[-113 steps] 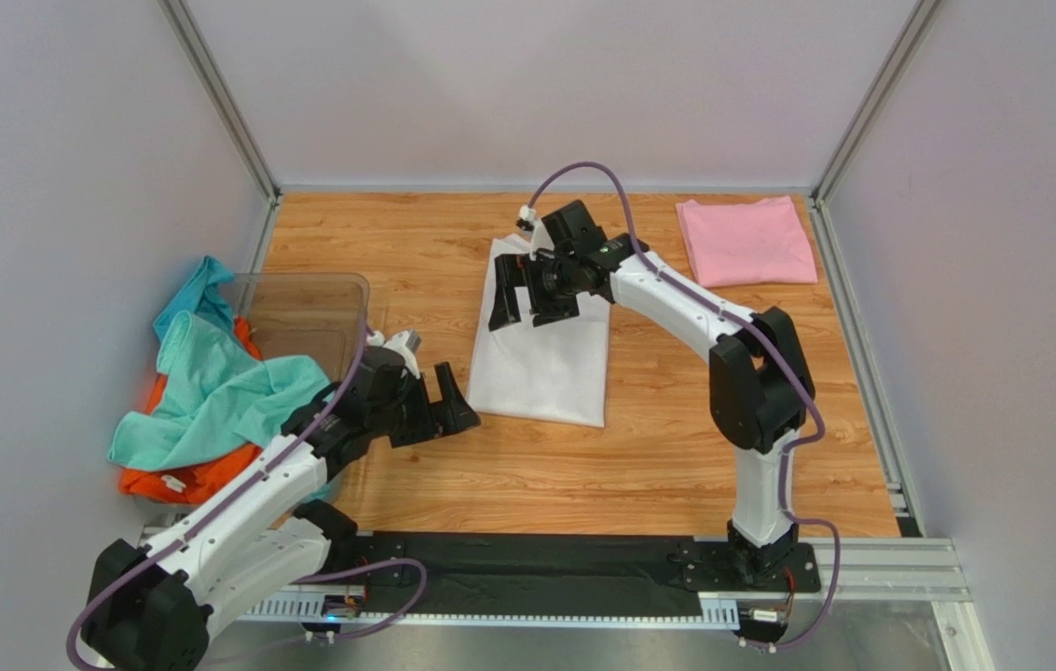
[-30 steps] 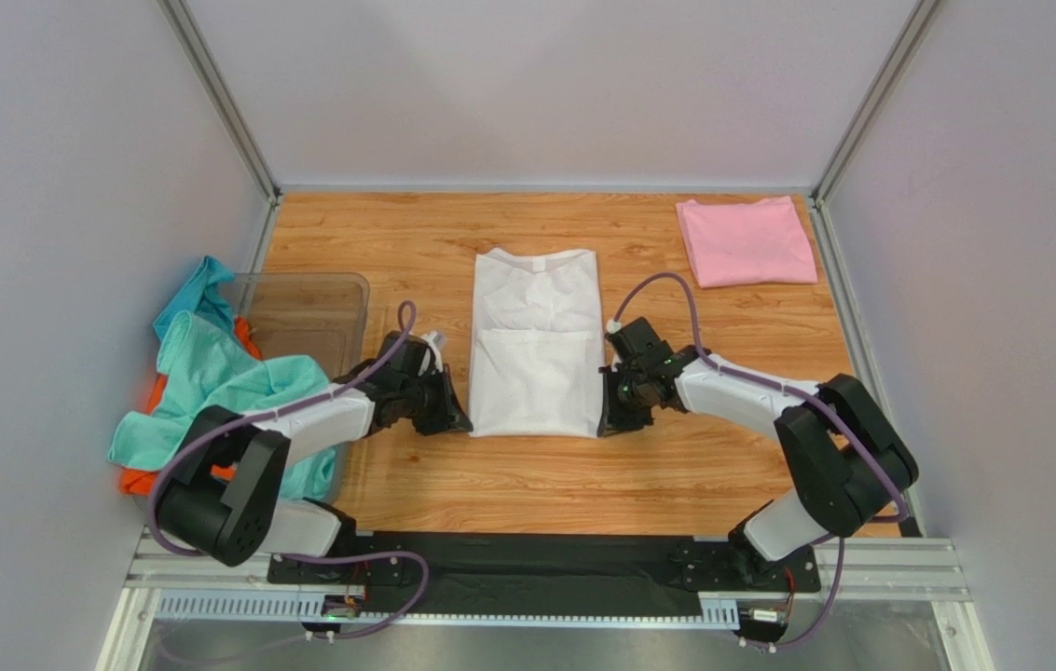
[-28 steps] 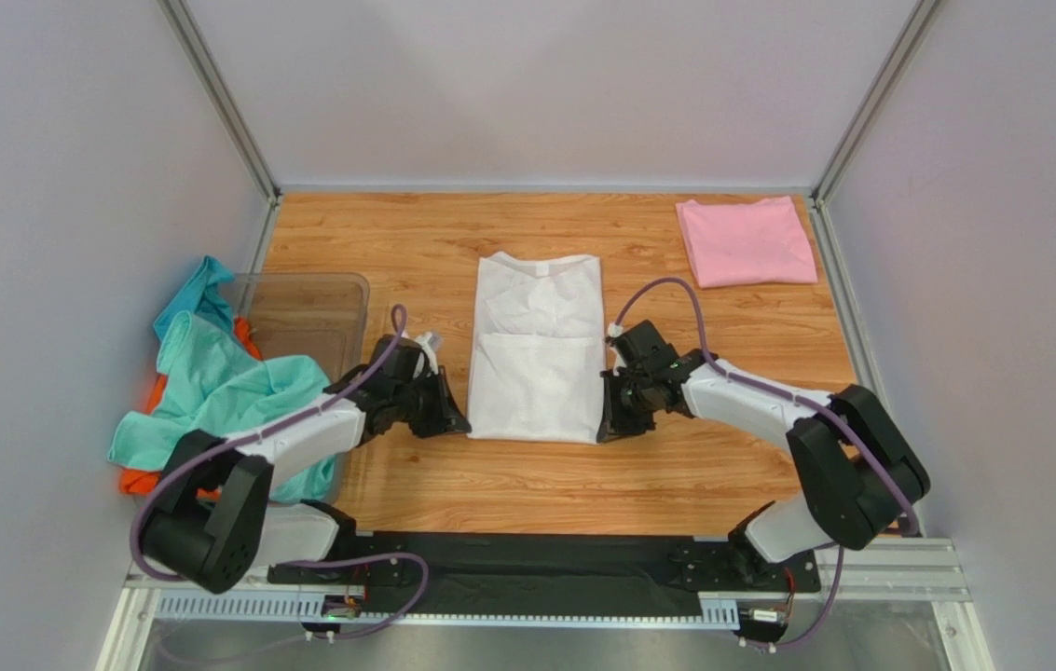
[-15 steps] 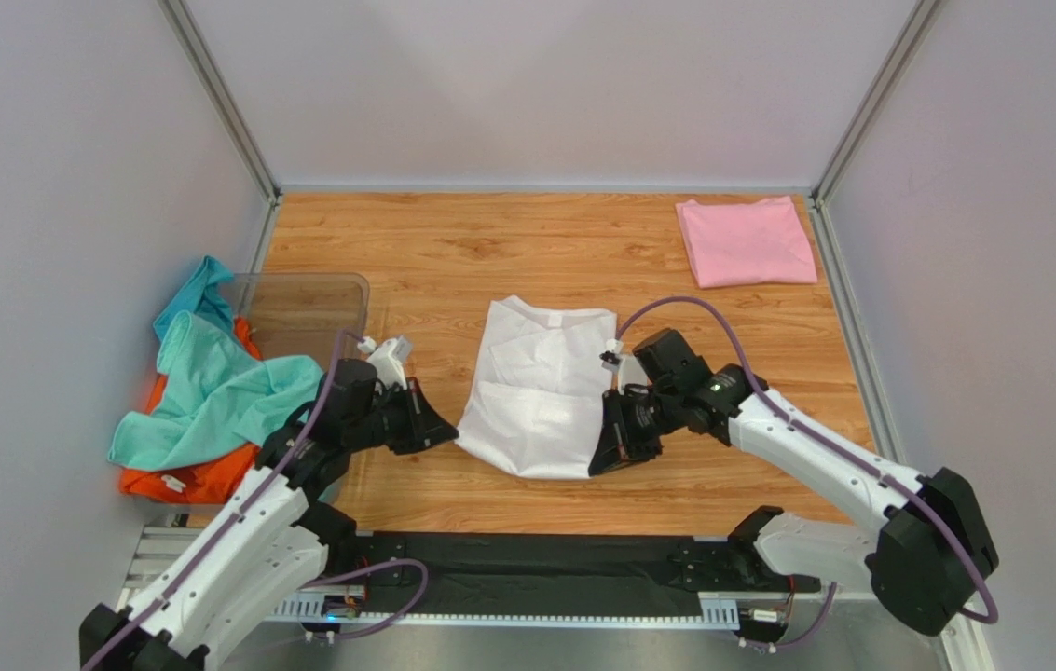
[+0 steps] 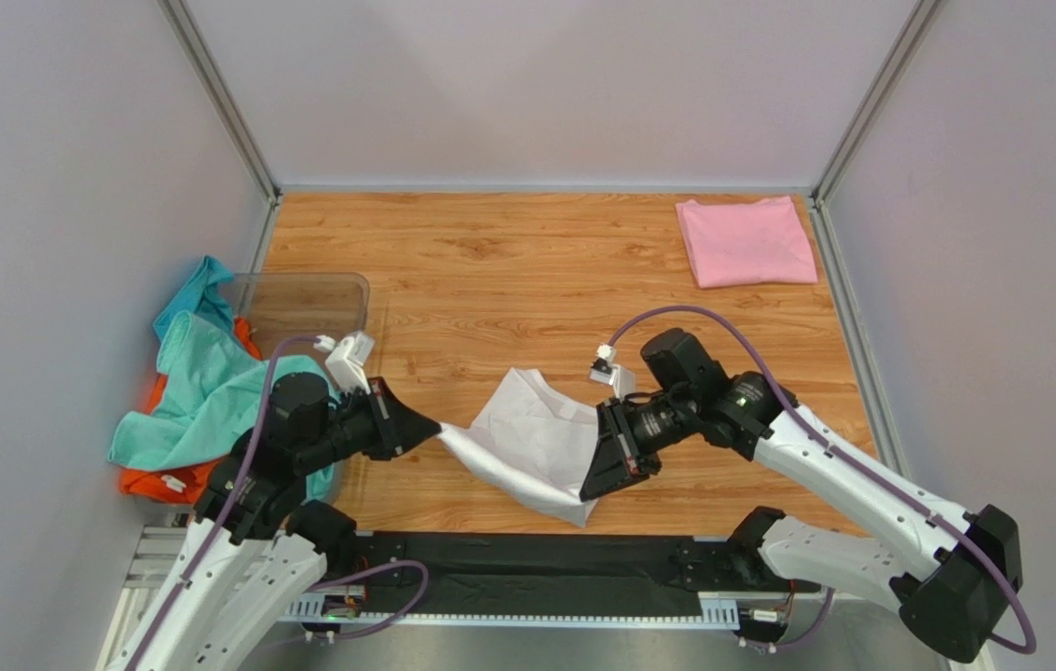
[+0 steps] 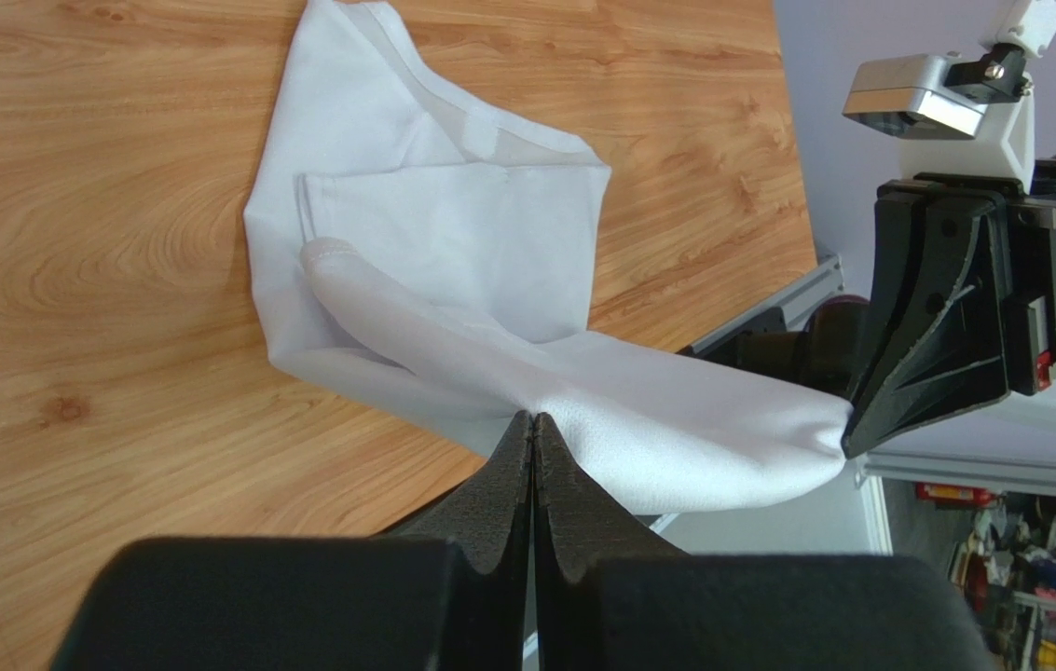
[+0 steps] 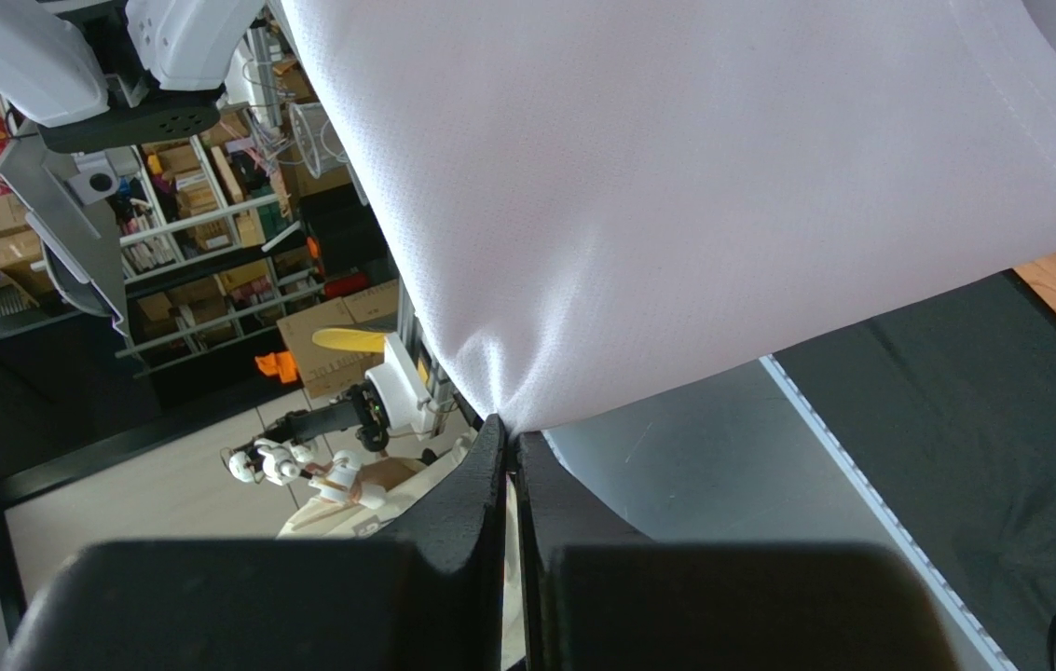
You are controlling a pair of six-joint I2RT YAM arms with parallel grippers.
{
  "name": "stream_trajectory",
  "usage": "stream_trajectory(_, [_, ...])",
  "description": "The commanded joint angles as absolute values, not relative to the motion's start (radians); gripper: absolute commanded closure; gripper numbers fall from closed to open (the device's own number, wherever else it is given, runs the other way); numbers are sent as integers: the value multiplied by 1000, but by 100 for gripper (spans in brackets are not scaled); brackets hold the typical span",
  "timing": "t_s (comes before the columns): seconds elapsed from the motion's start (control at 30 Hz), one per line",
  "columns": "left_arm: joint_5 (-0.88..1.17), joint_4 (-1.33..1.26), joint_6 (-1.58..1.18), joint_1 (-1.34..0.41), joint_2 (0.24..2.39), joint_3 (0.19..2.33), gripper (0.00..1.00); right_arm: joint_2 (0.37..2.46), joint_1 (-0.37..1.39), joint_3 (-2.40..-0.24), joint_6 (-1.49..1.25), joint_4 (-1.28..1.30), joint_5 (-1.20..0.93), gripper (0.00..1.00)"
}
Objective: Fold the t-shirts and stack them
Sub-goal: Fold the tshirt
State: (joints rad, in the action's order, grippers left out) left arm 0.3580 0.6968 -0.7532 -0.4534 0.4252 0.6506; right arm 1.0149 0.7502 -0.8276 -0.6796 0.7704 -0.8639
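A white t-shirt (image 5: 533, 436) hangs lifted by its near hem, its collar end still trailing on the wooden table (image 5: 519, 266). My left gripper (image 5: 428, 424) is shut on the hem's left corner, and the cloth (image 6: 491, 280) drapes away from the tips (image 6: 533, 420). My right gripper (image 5: 589, 489) is shut on the right corner, with white fabric (image 7: 715, 182) filling the view above the tips (image 7: 508, 424). A folded pink t-shirt (image 5: 746, 239) lies at the back right. Teal (image 5: 218, 392) and orange (image 5: 176, 480) t-shirts lie heaped at the left.
A clear plastic bin (image 5: 302, 311) stands at the left edge with the heap of shirts in it. The black base rail (image 5: 533, 566) runs along the near edge under the lifted hem. Grey walls close in the table on three sides.
Both grippers have pulled the white shirt's near hem up and the collar end toward the table's front edge. The shirt, flat a second ago, now hangs between them with only its far end on the wood.
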Motion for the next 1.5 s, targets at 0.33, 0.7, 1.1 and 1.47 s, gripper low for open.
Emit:
stream_trajectory(0.33, [337, 607, -739, -456, 522, 712, 100, 956, 750, -770, -850, 665, -890, 100])
stream_trajectory(0.7, [279, 640, -799, -457, 345, 623, 100, 917, 802, -637, -1000, 404, -901, 100])
stream_trajectory(1.1, [218, 611, -801, -456, 382, 623, 100, 905, 698, -600, -1006, 387, -931, 100])
stream_trajectory(1.47, [258, 328, -764, -459, 690, 633, 100, 985, 494, -586, -855, 437, -977, 100])
